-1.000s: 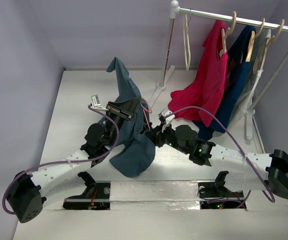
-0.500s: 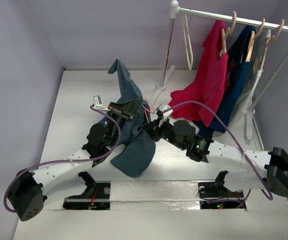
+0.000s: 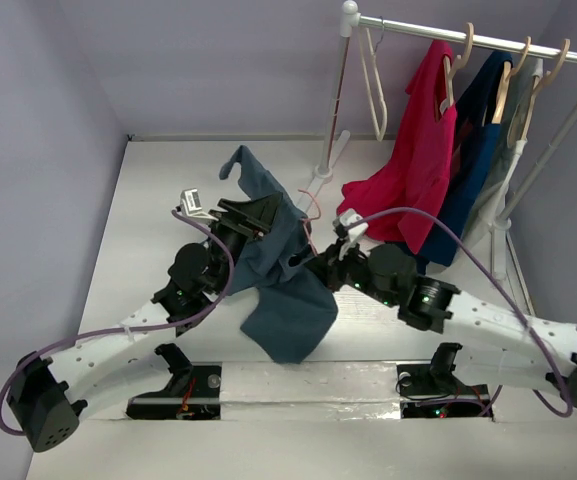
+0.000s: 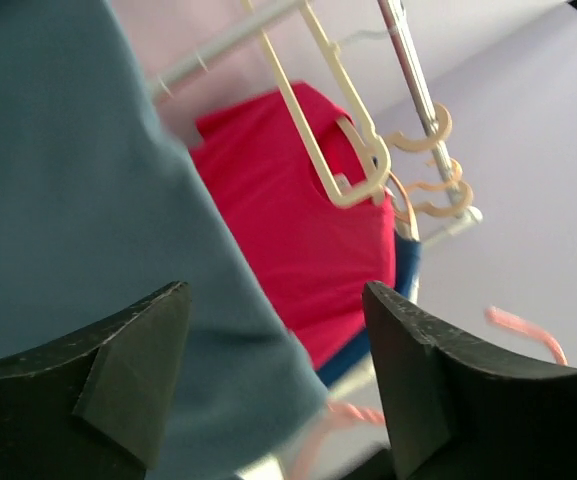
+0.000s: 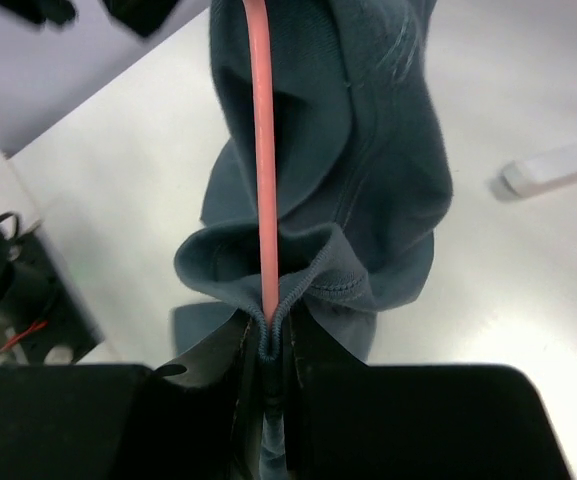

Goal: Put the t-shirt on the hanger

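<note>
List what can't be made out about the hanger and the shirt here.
Right wrist: folds of the t-shirt hide where the pink hanger enters the right gripper; whether cloth is pinched too is unclear.
Top external: the t-shirt covers most of the hanger, so its outline is hidden.
Left wrist: the hanger's pink rod is blurred, and the t-shirt runs off the left edge.

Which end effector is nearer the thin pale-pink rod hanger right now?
Right. The right end effector is clamped on the thin pale-pink rod hanger, with slate-blue cotton t-shirt collar bunched there. The left end effector stands open, apart from it, against the shirt.
</note>
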Tool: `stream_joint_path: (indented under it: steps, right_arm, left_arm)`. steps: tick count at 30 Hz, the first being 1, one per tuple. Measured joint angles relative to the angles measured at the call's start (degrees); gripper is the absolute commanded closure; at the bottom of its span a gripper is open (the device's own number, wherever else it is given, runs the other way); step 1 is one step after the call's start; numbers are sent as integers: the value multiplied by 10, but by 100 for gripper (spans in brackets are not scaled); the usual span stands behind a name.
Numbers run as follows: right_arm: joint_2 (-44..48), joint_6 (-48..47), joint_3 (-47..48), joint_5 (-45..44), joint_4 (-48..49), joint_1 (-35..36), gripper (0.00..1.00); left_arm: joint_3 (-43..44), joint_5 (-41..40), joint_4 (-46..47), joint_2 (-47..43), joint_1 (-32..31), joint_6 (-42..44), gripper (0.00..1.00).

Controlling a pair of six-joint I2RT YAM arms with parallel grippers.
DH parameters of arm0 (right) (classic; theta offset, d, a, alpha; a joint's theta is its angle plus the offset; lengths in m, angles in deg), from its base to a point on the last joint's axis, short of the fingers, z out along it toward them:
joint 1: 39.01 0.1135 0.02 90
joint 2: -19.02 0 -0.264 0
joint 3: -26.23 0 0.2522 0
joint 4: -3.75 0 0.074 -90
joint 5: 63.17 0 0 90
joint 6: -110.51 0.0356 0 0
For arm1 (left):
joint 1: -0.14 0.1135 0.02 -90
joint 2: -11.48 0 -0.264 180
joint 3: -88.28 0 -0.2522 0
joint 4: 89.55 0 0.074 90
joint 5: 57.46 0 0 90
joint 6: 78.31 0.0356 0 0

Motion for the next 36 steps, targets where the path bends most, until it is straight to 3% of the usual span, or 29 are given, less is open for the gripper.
stream_joint_path:
  steps: [6, 12, 15, 16, 22, 30, 36]
  right_arm:
    - [130, 38, -18, 34, -118, 0, 100]
    - [220, 65, -35, 54, -203, 0, 100]
    - [237, 76, -35, 55, -236, 0, 100]
    - [242, 80, -35, 53, -247, 0, 100]
    - [259, 92, -23, 46, -302, 0, 100]
    - [268, 96, 5, 38, -330, 0, 100]
    - [271, 97, 9, 38, -335, 0, 100]
  left_arm:
    - [68, -29, -89, -15, 18, 71, 29]
    - [98, -3, -114, 21, 100, 103, 29]
    - [97, 13, -115, 43, 118, 122, 38]
    - [94, 20, -112, 47, 118, 130, 45]
    - [39, 77, -61, 44, 118, 176, 53]
    - [24, 145, -45, 86, 118, 234, 47]
    - [40, 164, -47, 147, 118, 262, 50]
